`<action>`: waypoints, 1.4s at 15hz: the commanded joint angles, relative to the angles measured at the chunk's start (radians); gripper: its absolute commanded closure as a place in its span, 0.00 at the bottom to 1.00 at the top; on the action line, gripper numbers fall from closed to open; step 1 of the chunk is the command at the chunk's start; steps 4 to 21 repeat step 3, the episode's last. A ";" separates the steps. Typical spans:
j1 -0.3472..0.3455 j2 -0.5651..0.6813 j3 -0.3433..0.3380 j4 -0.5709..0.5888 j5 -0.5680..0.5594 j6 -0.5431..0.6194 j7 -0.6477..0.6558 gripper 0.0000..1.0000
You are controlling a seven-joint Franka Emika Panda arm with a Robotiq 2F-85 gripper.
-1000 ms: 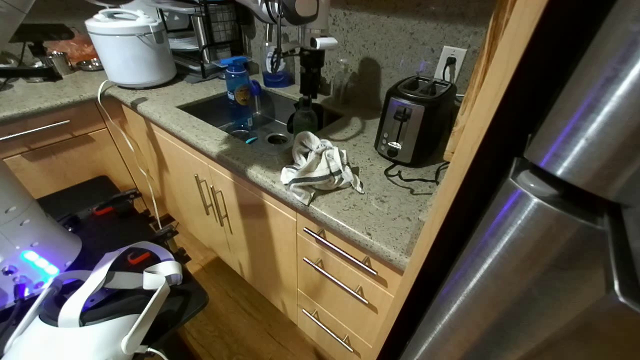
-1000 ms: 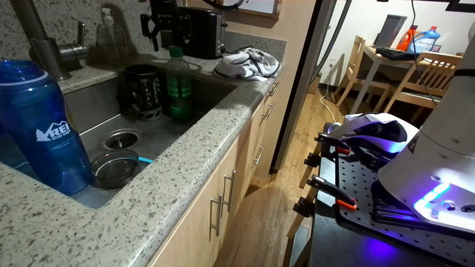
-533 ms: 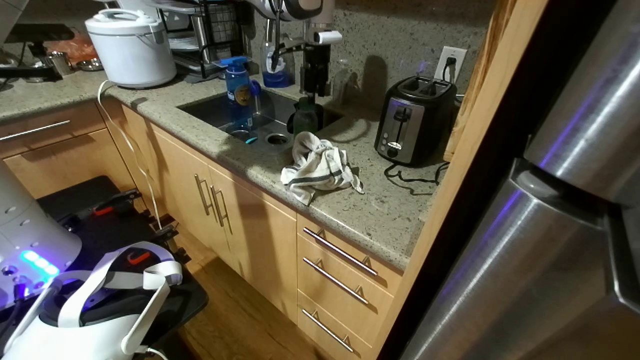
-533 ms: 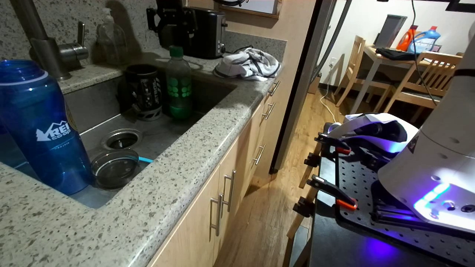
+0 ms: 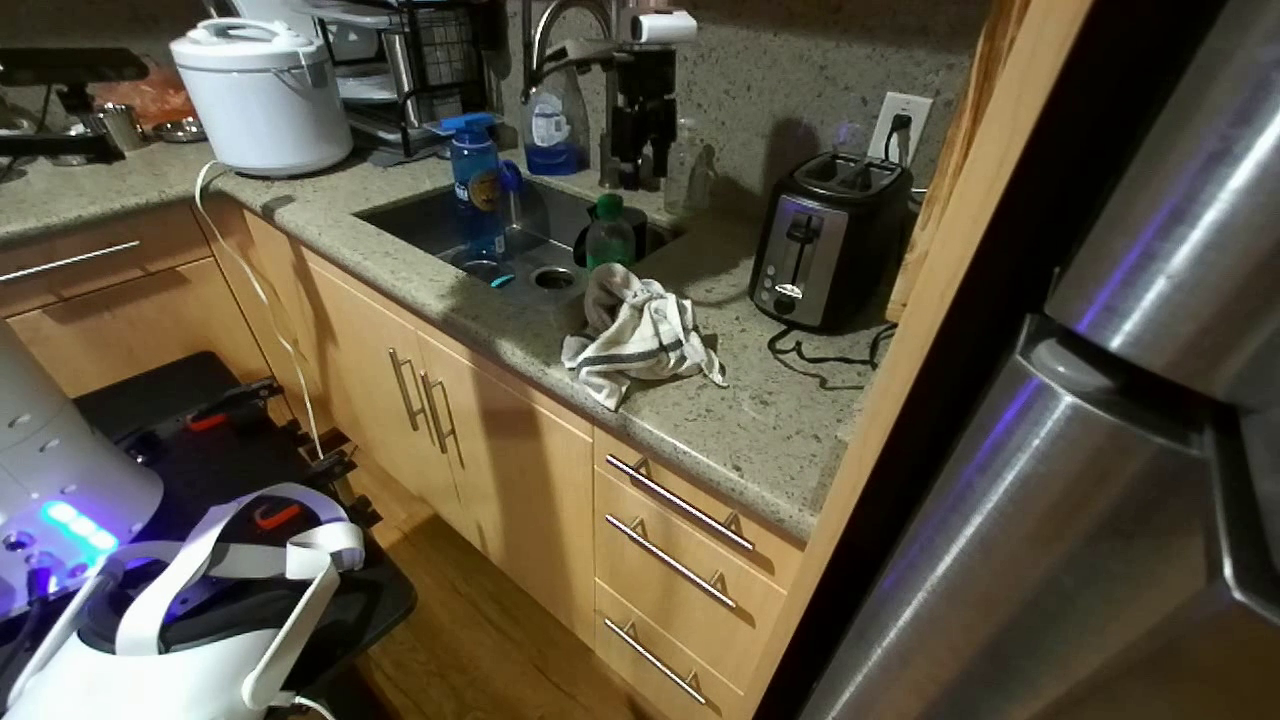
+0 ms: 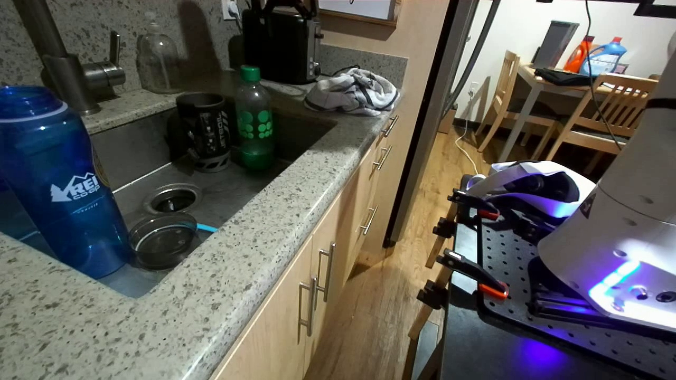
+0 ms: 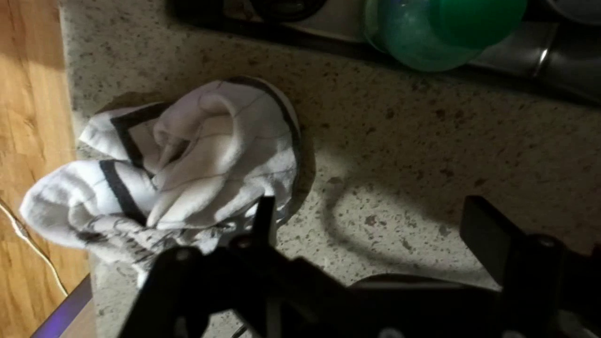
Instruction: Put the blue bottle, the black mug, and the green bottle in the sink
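Blue bottle [image 6: 71,211], mug [image 6: 205,125], green bottle [image 6: 254,126] contained in sink [image 6: 134,150].
Mug is seen just beside green bottle, blue bottle set well apart; jaws are spread wide above counter [image 7: 375,141], nothing gripped.

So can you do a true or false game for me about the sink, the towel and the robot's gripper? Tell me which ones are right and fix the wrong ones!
1. The green bottle is in the sink. True.
2. The gripper is squeezing the black mug. False: the gripper is open and holds nothing; the black mug is in the sink.
3. The blue bottle is in the sink too. True.
4. The towel is in the sink. False: it lies bunched up on the counter.
5. The green bottle is lying on its side. False: it stands upright.
6. The towel has dark stripes. True.
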 commanded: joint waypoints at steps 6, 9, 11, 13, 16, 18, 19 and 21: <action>-0.010 -0.090 0.009 -0.125 -0.042 0.045 0.003 0.00; -0.010 -0.090 0.009 -0.125 -0.042 0.045 0.003 0.00; -0.010 -0.090 0.009 -0.125 -0.042 0.045 0.003 0.00; -0.010 -0.090 0.009 -0.125 -0.042 0.045 0.003 0.00; -0.010 -0.090 0.009 -0.125 -0.042 0.045 0.003 0.00; -0.010 -0.090 0.009 -0.125 -0.042 0.045 0.003 0.00; -0.010 -0.090 0.009 -0.125 -0.042 0.045 0.003 0.00; -0.010 -0.090 0.009 -0.125 -0.042 0.045 0.003 0.00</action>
